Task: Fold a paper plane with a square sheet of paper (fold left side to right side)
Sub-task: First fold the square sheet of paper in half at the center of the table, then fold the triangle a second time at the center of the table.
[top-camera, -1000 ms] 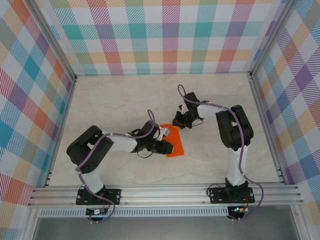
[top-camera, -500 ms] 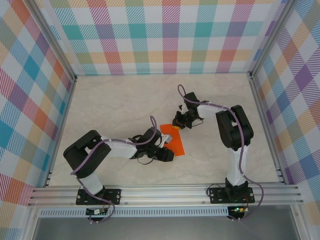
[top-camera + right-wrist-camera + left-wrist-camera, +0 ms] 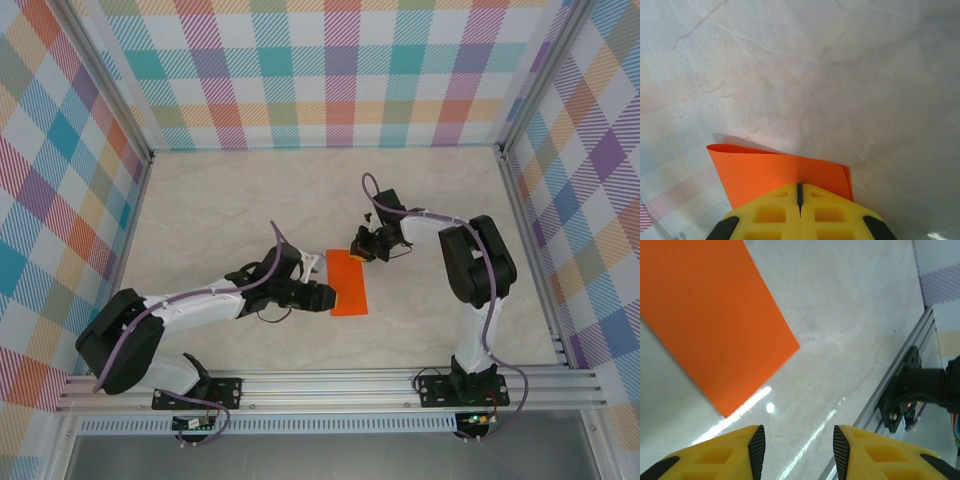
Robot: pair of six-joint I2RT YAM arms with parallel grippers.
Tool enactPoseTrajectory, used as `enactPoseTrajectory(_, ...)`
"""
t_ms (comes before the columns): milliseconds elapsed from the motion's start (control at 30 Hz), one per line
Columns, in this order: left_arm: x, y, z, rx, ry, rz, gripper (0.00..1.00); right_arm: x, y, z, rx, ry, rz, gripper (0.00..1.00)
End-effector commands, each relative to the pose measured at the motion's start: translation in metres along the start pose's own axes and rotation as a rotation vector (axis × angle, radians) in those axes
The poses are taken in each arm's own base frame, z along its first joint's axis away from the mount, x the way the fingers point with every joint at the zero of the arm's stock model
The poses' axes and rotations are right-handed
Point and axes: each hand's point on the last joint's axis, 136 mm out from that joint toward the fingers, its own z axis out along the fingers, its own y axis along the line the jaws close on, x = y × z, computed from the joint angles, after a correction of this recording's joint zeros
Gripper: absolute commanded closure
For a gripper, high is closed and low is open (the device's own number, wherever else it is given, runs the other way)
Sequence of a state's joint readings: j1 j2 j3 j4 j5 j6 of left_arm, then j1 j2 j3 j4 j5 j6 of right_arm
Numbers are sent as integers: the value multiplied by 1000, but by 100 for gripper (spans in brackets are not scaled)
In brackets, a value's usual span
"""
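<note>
We see orange paper (image 3: 350, 284) flat on the worktop (image 3: 230, 210), left claw (image 3: 325, 297) parted and empty beside it, right claw (image 3: 358, 252) closed at its far edge.

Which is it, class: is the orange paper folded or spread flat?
Folded: the orange paper is a narrow rectangle, and two layers show at its corner.

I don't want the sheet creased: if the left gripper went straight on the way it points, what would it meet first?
Most likely the bare table, just beside a corner of the orange sheet. The left gripper, jaws open, points past that corner rather than onto it. Depth is hard to judge.
</note>
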State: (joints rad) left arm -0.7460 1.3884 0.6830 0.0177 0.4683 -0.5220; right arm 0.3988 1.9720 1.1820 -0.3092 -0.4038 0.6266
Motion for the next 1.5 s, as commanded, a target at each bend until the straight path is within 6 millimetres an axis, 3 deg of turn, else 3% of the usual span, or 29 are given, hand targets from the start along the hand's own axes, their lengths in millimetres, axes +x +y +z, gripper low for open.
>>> enactPoseTrajectory(0, -19, 20, -13, -74, -42, -97, 55, 2, -11, -7, 37, -28, 30, 98)
enactPoseTrajectory(167, -47, 30, -8, -73, -67, -170, 54, -15, 23, -39, -23, -117, -84, 82)
enactPoseTrajectory(300, -67, 35, 14, -55, -51, -212, 56, -14, 34, -72, 3, -178, -159, 68)
enactPoseTrajectory(433, -83, 43, 39, -63, -32, -224, 58, 7, 20, -86, 55, -159, -170, 59)
enactPoseTrajectory(567, -98, 58, 59, -102, -31, -236, 61, 41, 6, -83, 33, -84, -142, 51)
enactPoseTrajectory(767, -109, 69, 66, -135, -46, -252, 63, 77, -3, -71, -59, 3, -75, 47)
enactPoseTrajectory(933, -108, 65, 62, -117, -58, -237, 64, 86, 2, -62, -140, 51, -40, 48)
enactPoseTrajectory(1133, -102, 50, 32, -107, -114, -150, 59, 82, 7, -50, -183, 75, -26, 52)
enactPoseTrajectory(1267, -80, 41, 15, -150, -121, -62, 54, 76, 7, -41, -181, 90, -17, 58)
enactPoseTrajectory(1467, -38, 10, 2, -228, -106, 151, 46, 67, 13, -39, -190, 78, -6, 68)
